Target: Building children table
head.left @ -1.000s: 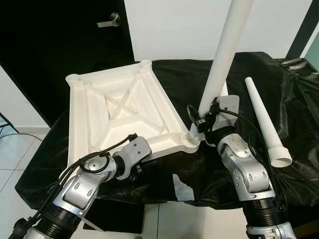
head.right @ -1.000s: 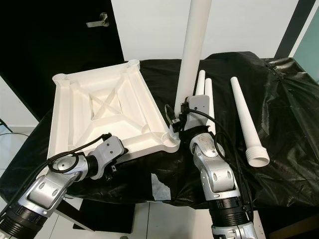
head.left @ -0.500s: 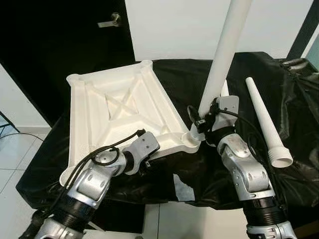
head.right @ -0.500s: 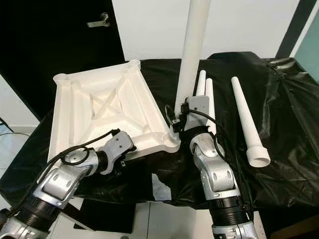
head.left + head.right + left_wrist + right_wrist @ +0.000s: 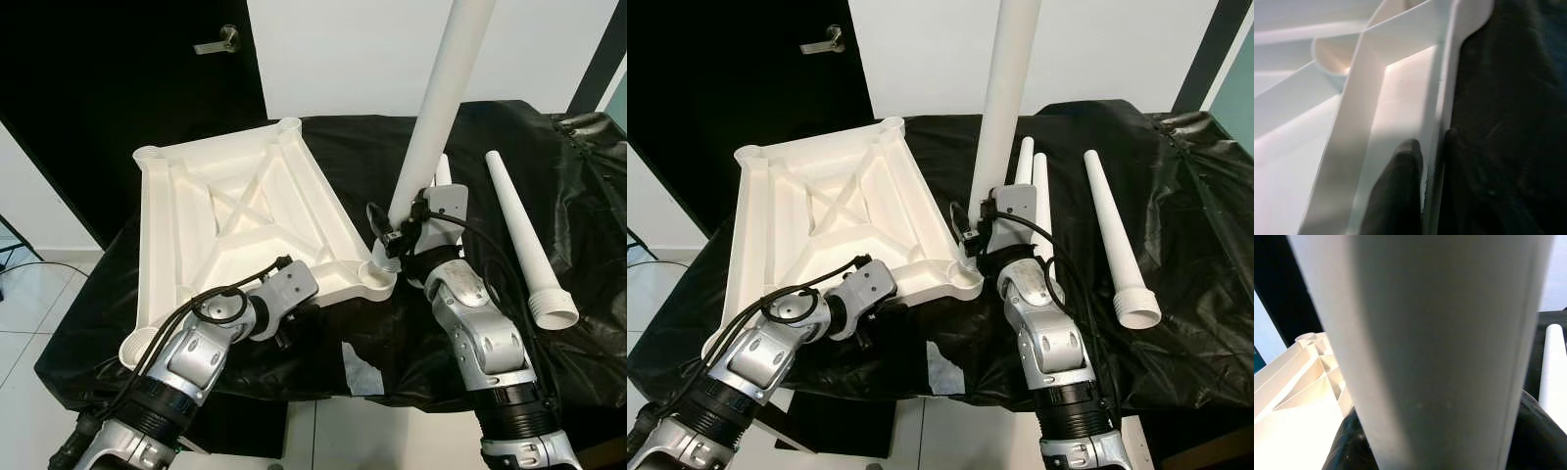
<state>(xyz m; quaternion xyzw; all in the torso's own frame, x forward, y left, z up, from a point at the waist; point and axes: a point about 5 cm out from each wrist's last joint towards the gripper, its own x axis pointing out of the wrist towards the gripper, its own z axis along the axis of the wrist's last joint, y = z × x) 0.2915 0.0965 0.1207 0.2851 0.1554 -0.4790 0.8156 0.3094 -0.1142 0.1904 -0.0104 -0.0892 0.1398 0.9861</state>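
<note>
right gripper (image 5: 397, 243) clamping upright leg (image 5: 439, 117), long axis vertical, foot sitting right over tabletop (image 5: 235, 211) near corner socket (image 5: 373, 277). left gripper (image 5: 1425, 161) fingers pinching tabletop's near rim, steadying.

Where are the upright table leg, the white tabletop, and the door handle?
upright table leg (image 5: 438, 103): left eye view, middle of its shaft.
white tabletop (image 5: 235, 211): left eye view, ribbed underside.
door handle (image 5: 823, 41): right eye view, lever.

left gripper (image 5: 1422, 196) at seven o'clock, forearm angled toward one o'clock, fingers (image 5: 1400, 191) pinched closed. right gripper (image 5: 395, 238) at centre, forearm rising from five o'clock, fingers clamped.
</note>
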